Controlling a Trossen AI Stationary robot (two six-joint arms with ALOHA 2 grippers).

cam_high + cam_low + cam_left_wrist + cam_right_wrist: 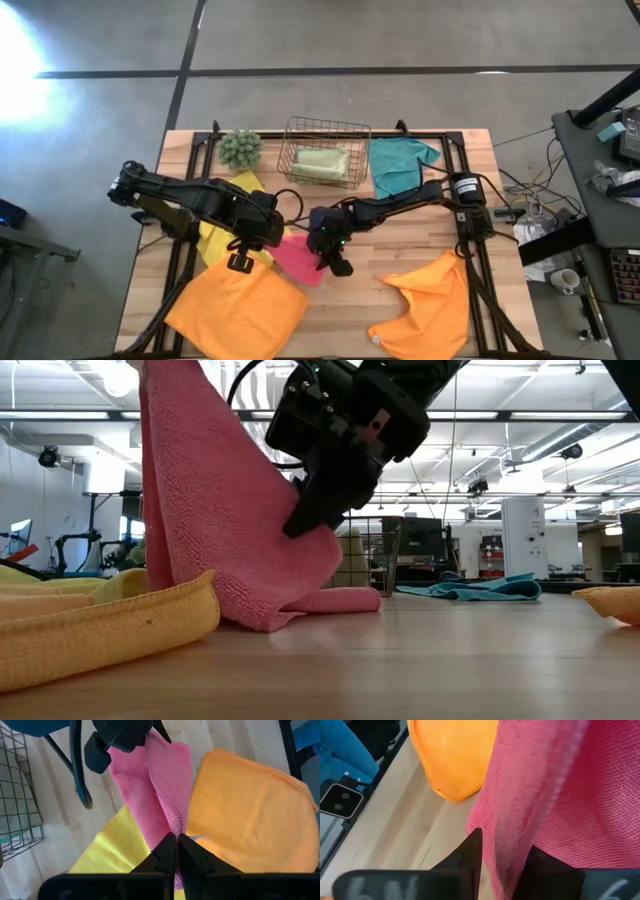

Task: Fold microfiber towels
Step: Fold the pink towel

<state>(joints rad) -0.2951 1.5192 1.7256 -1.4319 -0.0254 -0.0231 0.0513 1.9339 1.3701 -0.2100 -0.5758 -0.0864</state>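
Two dark arms work a pink microfiber towel (296, 258) near the middle of the wooden bench (400, 250), both claws clamped on the cloth. The left gripper (177, 845) has its fingers pressed together on one edge of the pink towel, while the right gripper (504, 851) pinches a fold of the same nubby fabric between its narrow fingers. From table level the towel hangs in a soft drape, its lower edge pooled on the wood.

The risk, as it appears here, is a slip: the thin, limp edge could pull free of either pinch if the arms part too far, or the trailing hem could drag across the yellow towel (222, 215) lying beneath and bunch it.

Other cloths ring the scene. An orange towel (238, 308) lies flat and square at the bench's near left corner, a second orange towel (432, 295) sits crumpled toward the near right, and a teal towel (398, 163) is rumpled at the far edge. A sage green towel (322, 163) rests folded in a wire basket (290, 150), beside a fuzzy green plant ball (241, 148).
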